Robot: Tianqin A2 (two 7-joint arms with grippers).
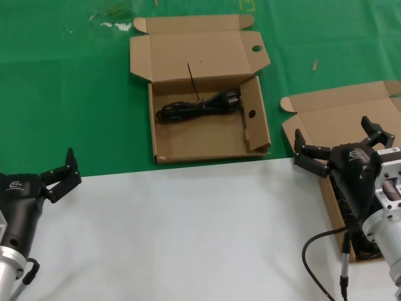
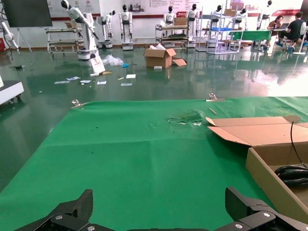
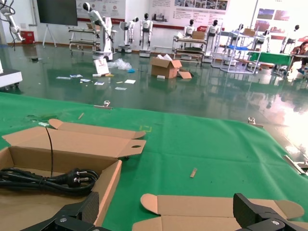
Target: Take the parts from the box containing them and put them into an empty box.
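The round-holed cardboard box (image 1: 194, 56) lies open on the green mat at the back centre, with one black power cord (image 1: 200, 106) inside it. The plain-lidded box (image 1: 344, 106) lies open at the right, its inside mostly hidden by my right arm. My right gripper (image 1: 335, 135) is open and empty above that box's open lid. In the right wrist view my right gripper (image 3: 166, 202) hangs over the plain lid (image 3: 216, 207), with the holed box (image 3: 72, 144) and its cord (image 3: 48, 179) off to the side. My left gripper (image 1: 57, 168) is open and empty at the near left.
A white tabletop (image 1: 188, 232) covers the near half and the green mat (image 1: 62, 94) the far half. In the left wrist view my left gripper (image 2: 159, 199) faces bare mat, with the holed box's wall (image 2: 269, 178) and cord (image 2: 293, 174) at the edge.
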